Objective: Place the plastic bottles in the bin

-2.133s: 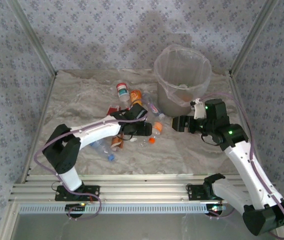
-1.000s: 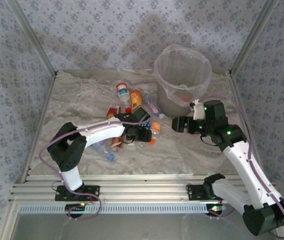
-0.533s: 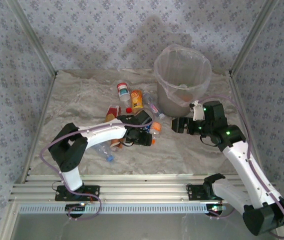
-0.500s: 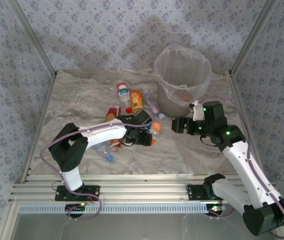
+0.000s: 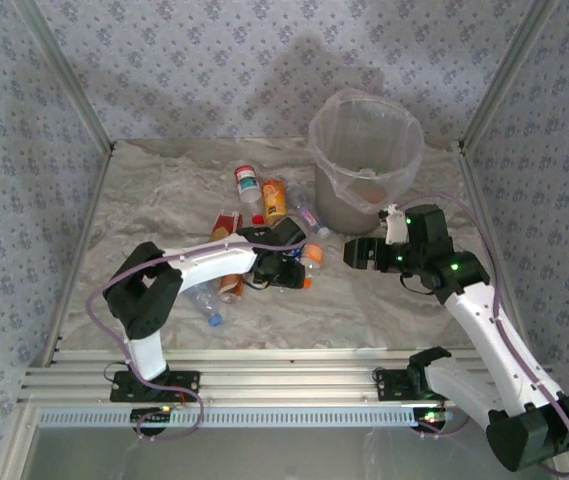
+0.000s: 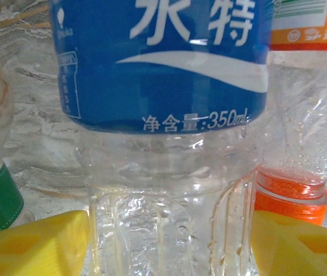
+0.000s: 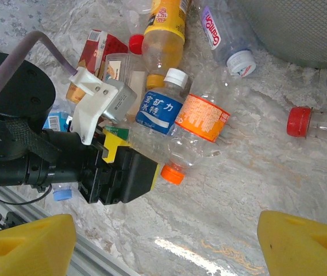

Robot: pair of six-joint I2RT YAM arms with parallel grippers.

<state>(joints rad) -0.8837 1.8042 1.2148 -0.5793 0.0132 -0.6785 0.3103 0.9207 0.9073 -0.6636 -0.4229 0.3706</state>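
Several plastic bottles (image 5: 264, 195) lie in a pile at the table's middle. My left gripper (image 5: 286, 270) is low in that pile. In the left wrist view its yellow fingertips (image 6: 42, 244) are at both sides of a clear bottle with a blue label (image 6: 163, 69), but my left gripper (image 6: 169, 241) is not yet shut on it. The right wrist view shows the same blue-label bottle (image 7: 158, 112) lying with its base in the left gripper (image 7: 137, 154). My right gripper (image 5: 356, 252) hovers open to the right of the pile, over bare table (image 7: 166, 247). The bin (image 5: 339, 200) stands behind it.
An orange-label bottle (image 7: 203, 118) with an orange cap lies against the blue-label one. A yellow-orange bottle (image 7: 164, 29) and a clear one (image 7: 220, 34) lie toward the bin (image 7: 301, 29). A red-capped bottle (image 7: 310, 122) lies apart at the right. Patterned walls close in the table.
The left arm's elbow has drifted slightly right while its gripper stays in the pile around the blue-label bottle. The right gripper has hardly moved.
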